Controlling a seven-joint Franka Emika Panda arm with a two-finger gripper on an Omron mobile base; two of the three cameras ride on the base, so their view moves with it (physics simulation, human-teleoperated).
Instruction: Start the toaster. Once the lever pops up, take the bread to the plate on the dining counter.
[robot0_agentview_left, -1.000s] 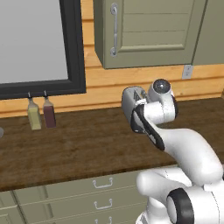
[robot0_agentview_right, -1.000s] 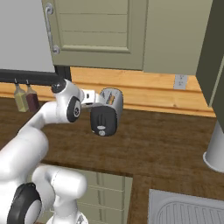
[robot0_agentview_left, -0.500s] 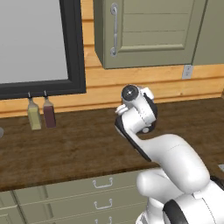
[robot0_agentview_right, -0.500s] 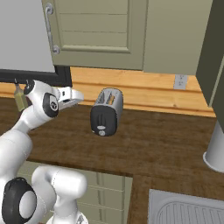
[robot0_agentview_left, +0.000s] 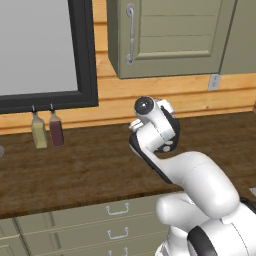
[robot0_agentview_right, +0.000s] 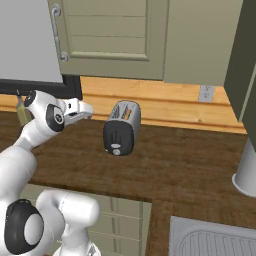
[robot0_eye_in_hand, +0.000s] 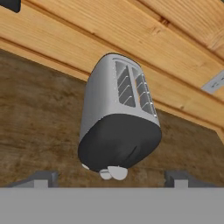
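Now the gripper (robot0_agentview_right: 86, 111) has been drawn back left of the toaster (robot0_agentview_right: 121, 128) with fingers spread apart, so toasting seems started.

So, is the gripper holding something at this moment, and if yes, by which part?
Nothing is held. The gripper is open, its fingertips apart with nothing between them, short of the toaster.

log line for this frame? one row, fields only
phase: at toaster | gripper: open, empty, clear of toaster | toaster: upright on worktop | bread: in toaster
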